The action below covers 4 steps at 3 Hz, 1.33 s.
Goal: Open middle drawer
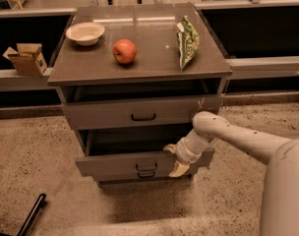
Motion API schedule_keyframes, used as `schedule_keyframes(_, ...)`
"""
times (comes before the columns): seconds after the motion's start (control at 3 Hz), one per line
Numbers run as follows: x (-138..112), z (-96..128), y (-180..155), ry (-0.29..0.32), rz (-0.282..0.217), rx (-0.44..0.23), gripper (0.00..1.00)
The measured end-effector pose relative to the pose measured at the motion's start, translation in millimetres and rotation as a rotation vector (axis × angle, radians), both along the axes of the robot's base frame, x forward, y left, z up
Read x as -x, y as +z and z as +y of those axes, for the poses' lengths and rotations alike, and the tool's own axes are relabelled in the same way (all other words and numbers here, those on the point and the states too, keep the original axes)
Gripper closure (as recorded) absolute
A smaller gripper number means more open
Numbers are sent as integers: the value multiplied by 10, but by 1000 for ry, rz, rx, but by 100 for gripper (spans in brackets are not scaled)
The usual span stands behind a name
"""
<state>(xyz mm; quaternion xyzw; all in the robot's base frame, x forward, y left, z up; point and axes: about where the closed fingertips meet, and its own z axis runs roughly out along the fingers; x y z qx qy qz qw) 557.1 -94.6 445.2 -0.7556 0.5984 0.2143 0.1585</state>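
The grey cabinet (139,63) has three drawers. The middle drawer (115,163) is pulled out, with its dark inside showing above its front. Its small black loop handle (146,166) is at the centre. My gripper (175,159) is at the top edge of that drawer's front, right of the handle. The white arm reaches in from the lower right. The top drawer (110,114), with a white scratch at its right end, is slightly open. The bottom drawer (146,175) is mostly hidden under the middle one.
On the cabinet top are a white bowl (84,32), a red apple (124,51) and a green chip bag (187,41). A cardboard box (25,59) sits on the ledge to the left. A black bar (31,215) lies on the speckled floor at the lower left.
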Motion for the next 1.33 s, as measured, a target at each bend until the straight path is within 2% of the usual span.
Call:
schedule_keyframes(0.33,284,-46,73,47,42,-24,69)
schedule_keyframes(0.67,390,-15,190,79,32,-62,54)
schedule_keyframes(1.0,233,89,460,68,-49,-62,45)
schedule_keyframes(1.33,-34,132,717,12,-116,-31,67)
